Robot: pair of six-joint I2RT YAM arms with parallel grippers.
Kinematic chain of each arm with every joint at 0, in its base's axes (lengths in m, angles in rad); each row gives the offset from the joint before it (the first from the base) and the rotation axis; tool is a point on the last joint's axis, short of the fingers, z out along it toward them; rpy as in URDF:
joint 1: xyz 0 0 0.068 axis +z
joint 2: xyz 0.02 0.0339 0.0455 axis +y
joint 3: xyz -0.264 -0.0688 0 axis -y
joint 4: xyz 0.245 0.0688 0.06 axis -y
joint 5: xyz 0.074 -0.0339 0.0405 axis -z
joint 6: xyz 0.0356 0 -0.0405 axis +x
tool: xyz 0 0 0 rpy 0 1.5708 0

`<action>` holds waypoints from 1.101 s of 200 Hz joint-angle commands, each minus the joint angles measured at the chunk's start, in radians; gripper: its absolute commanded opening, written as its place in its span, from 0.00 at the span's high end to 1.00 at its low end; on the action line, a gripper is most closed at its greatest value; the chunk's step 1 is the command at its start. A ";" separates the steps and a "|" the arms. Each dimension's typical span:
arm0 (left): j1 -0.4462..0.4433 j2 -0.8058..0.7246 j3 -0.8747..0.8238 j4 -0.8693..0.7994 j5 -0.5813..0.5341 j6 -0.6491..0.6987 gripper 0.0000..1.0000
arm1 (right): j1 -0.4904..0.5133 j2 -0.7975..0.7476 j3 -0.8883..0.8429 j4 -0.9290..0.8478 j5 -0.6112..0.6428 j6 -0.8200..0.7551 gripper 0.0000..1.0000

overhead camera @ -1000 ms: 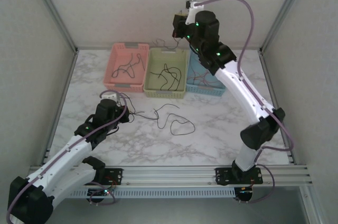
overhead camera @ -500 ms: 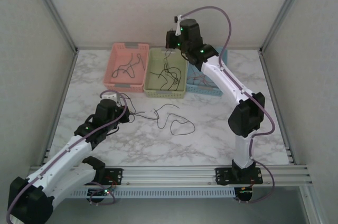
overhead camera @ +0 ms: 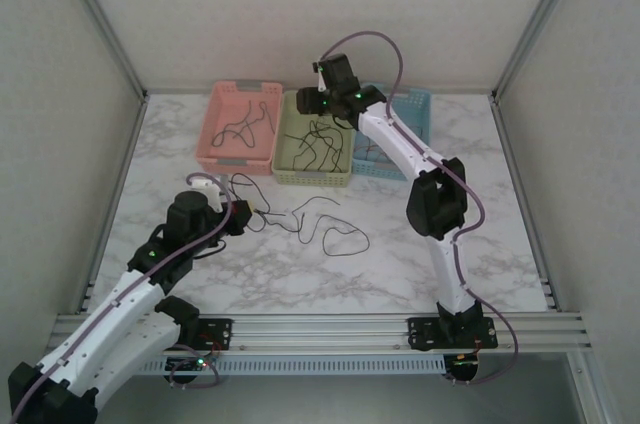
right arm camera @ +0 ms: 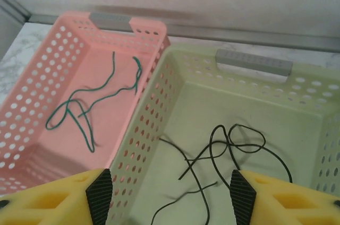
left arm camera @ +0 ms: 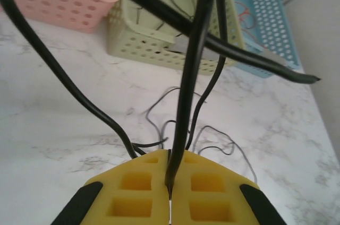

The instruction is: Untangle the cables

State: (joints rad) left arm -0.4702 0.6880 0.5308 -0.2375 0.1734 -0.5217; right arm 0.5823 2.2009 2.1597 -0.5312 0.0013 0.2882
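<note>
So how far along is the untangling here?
Looks done: a green cable lies in the pink basket, black cables in the pale green basket. In hand: the left gripper is shut on a black cable; the right gripper hangs open above the baskets. Left: the loose black cables on the table.

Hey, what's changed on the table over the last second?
The right arm swung left and down. The right gripper, jaws open, now hangs over the green basket. The left gripper barely shifted and stays shut on a black cable. All three baskets and the loose cables on the table stayed put.
</note>
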 commanded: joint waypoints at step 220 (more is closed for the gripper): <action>-0.036 0.058 0.269 -0.042 0.359 0.112 1.00 | 0.225 -0.636 -0.737 0.258 -0.833 -0.297 0.67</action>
State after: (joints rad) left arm -0.4923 0.7437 0.7650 -0.2684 0.5018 -0.4358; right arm 0.8024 1.5433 1.3666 -0.2588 -0.7891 -0.0021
